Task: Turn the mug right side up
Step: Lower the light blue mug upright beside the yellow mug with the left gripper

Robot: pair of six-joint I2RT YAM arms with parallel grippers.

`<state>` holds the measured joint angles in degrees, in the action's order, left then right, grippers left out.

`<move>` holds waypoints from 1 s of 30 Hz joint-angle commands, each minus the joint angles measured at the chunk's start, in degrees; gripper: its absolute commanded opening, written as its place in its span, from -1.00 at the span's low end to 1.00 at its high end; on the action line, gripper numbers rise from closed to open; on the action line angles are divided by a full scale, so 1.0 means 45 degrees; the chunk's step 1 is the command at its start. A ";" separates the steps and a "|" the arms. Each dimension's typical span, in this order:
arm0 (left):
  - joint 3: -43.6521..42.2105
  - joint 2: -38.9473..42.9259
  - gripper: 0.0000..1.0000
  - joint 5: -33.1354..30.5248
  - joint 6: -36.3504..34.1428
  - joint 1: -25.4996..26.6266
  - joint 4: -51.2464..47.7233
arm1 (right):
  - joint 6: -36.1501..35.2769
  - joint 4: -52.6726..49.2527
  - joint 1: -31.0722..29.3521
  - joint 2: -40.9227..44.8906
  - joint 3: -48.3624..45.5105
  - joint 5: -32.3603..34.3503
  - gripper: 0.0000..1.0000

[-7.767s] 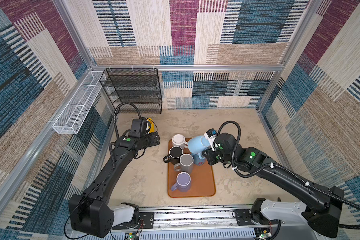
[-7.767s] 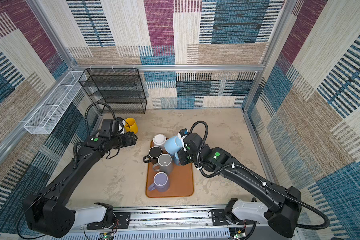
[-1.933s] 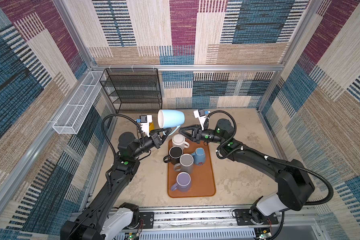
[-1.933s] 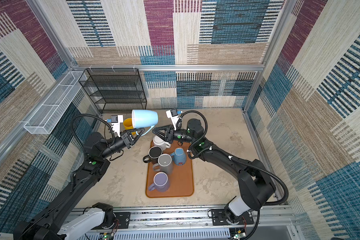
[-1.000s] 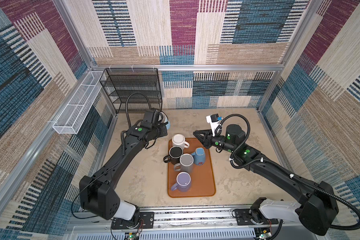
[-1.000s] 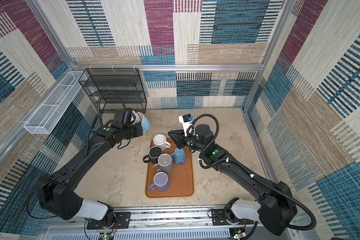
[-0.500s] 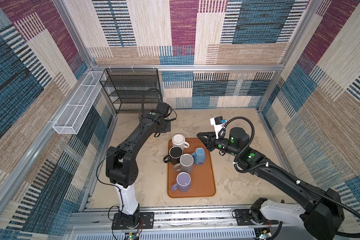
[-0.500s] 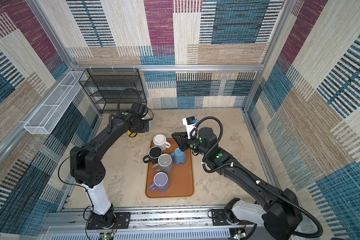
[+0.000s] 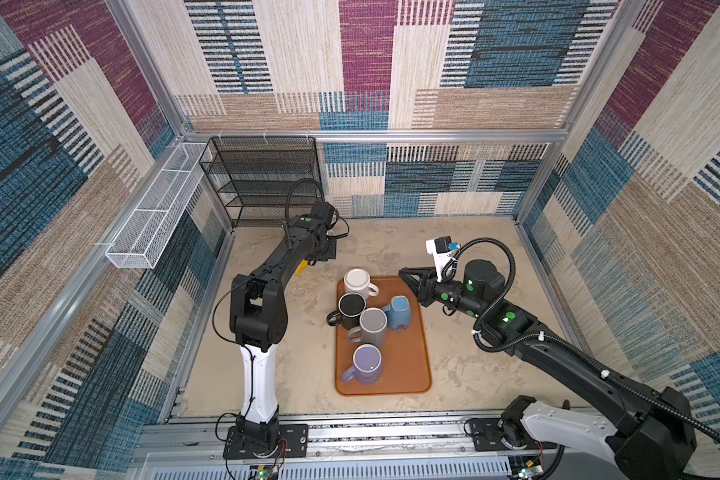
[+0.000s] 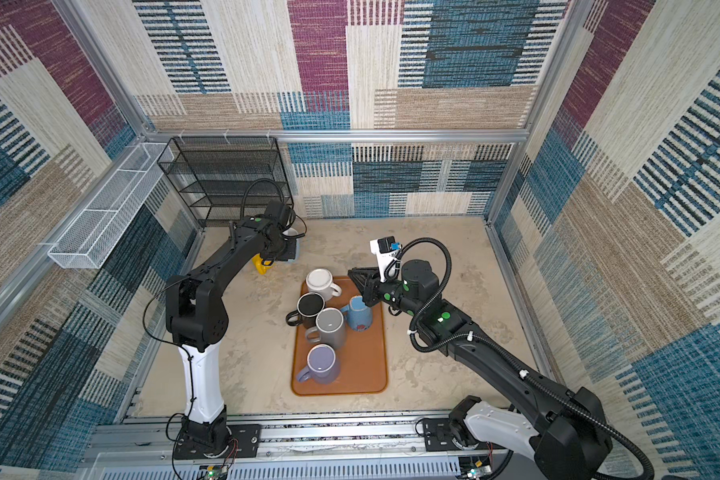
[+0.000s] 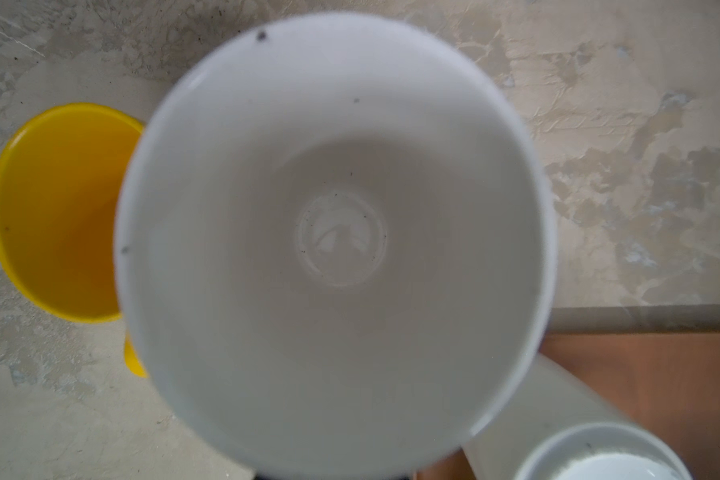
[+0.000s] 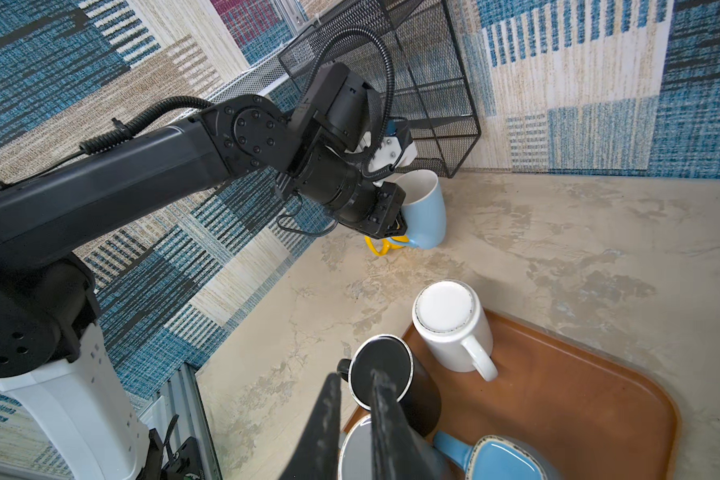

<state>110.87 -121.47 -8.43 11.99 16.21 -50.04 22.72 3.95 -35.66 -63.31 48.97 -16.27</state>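
Two tools | left tool [image 12: 396,227] is pinched on blue mug [image 12: 427,208] at its handle, shown by right wrist only; mug is held upright beside yellow mug [image 11: 59,208] | right tool [image 12: 355,378] is nearly pressed together, empty.

Robot test cell: aluminium frame [image 9: 391,135], carpeted walls [image 9: 495,62].

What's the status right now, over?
Left gripper shut on blue mug, by handle. Right gripper shut, empty, near tray. Mug mouth up. Yellow mug right beside it.
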 commanded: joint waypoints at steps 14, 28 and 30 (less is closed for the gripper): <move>0.1528 -0.1450 -1.00 0.0349 -0.0691 -0.0303 -0.0566 | 0.0110 0.0131 -0.0007 -0.0133 0.0063 0.0042 -0.66; 0.1609 -0.1786 -1.00 0.0306 -0.0444 -0.0430 -0.0742 | 0.0083 0.0217 -0.0005 -0.0422 0.0153 -0.0018 -0.67; 0.1563 -0.1786 -1.00 0.0301 -0.0373 -0.0438 -0.0738 | 0.0068 0.0208 -0.0005 -0.0406 0.0151 0.0008 -0.67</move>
<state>117.62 -129.34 -7.14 10.33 14.35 -54.19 23.09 3.62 -35.66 -65.10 49.12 -16.29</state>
